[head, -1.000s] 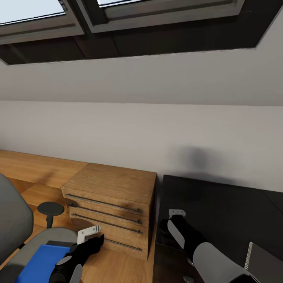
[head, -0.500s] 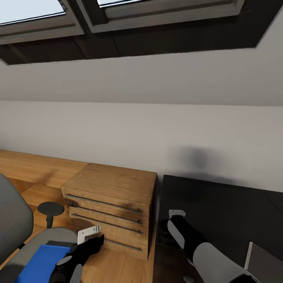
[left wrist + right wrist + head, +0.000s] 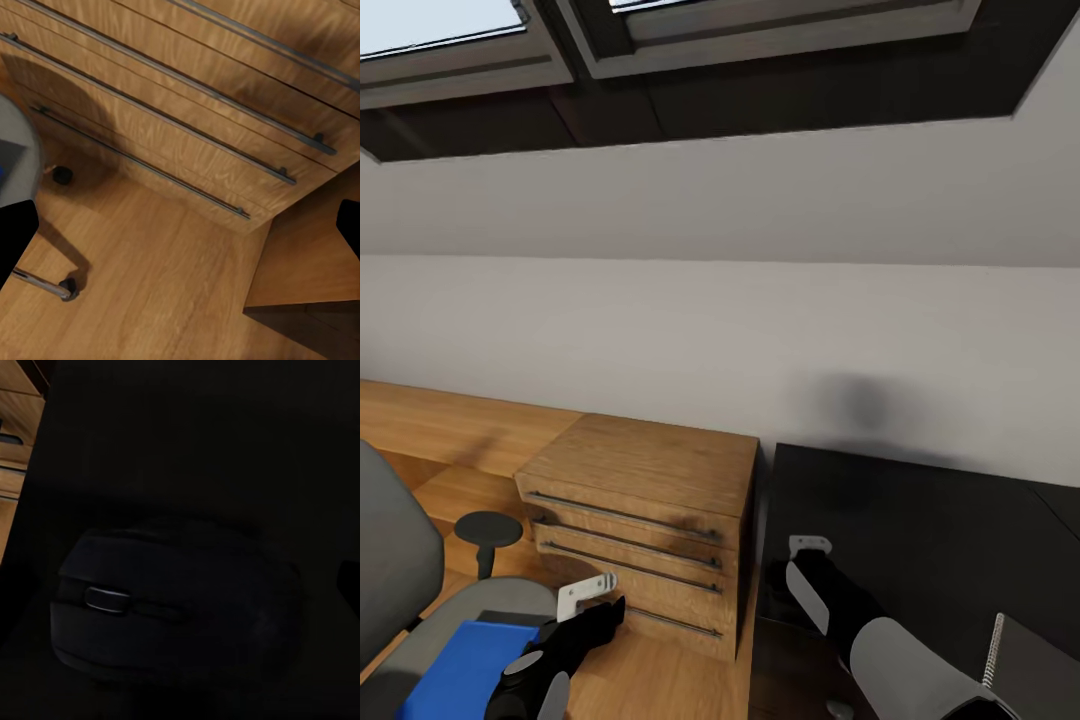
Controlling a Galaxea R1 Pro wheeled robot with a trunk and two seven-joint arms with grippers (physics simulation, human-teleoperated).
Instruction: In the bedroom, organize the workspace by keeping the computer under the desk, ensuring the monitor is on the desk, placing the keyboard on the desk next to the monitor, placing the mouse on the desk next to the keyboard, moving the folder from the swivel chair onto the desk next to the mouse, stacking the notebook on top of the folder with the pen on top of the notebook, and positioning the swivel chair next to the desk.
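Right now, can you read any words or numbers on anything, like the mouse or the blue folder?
None: nothing here shows readable writing.
Rounded dark grey mouse: no words or logo visible.
Bright blue flat folder: plain cover.
Dark grey spiral notebook: plain cover.
Light oak dresser: no labels.

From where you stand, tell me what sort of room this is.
Probably an attic bedroom used as a home office: roof windows set in a sloped wall, an oak dresser beside a black desk, and a grey swivel chair holding a blue folder.
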